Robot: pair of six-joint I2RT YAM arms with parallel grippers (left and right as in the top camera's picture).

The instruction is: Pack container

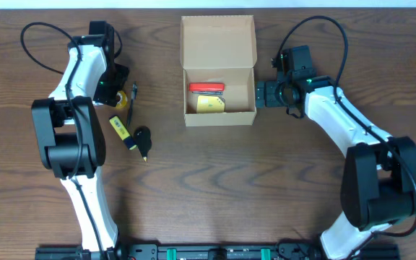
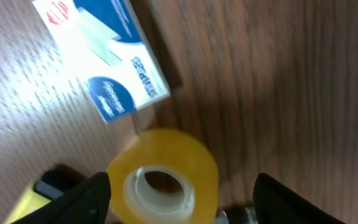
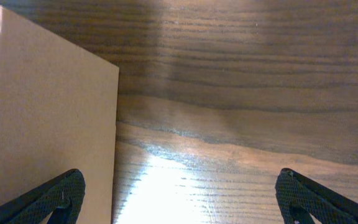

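Currently left tool [image 2: 182,202] splayed, straddling tape roll [image 2: 166,163]

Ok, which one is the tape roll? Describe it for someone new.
Look left of the cardboard container, at the left gripper. The tape roll lies between its open fingers, beside a blue-and-white box. It is the only round, translucent yellow ring.

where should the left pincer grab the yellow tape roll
Across its round outer wall, from straight above. The tape roll lies flat with its hole up, and the open left pincer straddles it, one finger on each side.
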